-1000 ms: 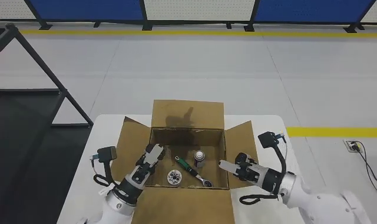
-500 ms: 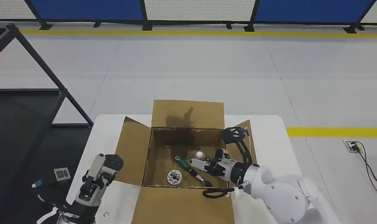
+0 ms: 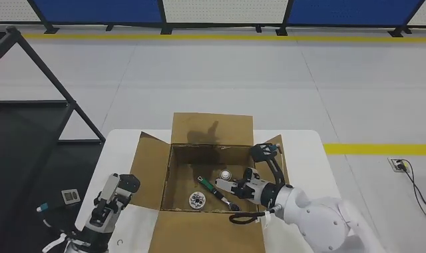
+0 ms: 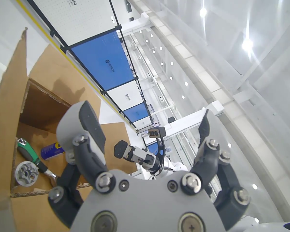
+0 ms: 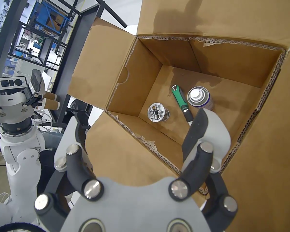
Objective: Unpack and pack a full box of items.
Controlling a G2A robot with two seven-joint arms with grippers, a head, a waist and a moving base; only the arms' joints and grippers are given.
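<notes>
An open cardboard box point(image 3: 213, 128) stands on the white table point(image 3: 301, 138) with its flaps spread. On its floor lie a round metal part point(image 3: 196, 200), a green-handled wrench point(image 3: 214, 188) and an upright spray can point(image 3: 226, 178). My right gripper point(image 3: 234, 188) hangs open over the box's right half, above the wrench and can. In the right wrist view its fingers point(image 5: 203, 131) frame the metal part point(image 5: 157, 112), wrench point(image 5: 181, 98) and can point(image 5: 199, 97). My left gripper point(image 3: 120, 184) stands open and empty outside the box's left flap; the left wrist view shows its pads point(image 4: 89, 124) apart.
A black metal rack point(image 3: 40, 73) stands left of the table. Two paper cups point(image 5: 49, 100) sit behind the left arm in the right wrist view. Bare table lies to both sides of the box flaps.
The left gripper pulled out of the box to its left side. The right gripper swung from the right flap to over the box interior. Little has moved in the last half second.
</notes>
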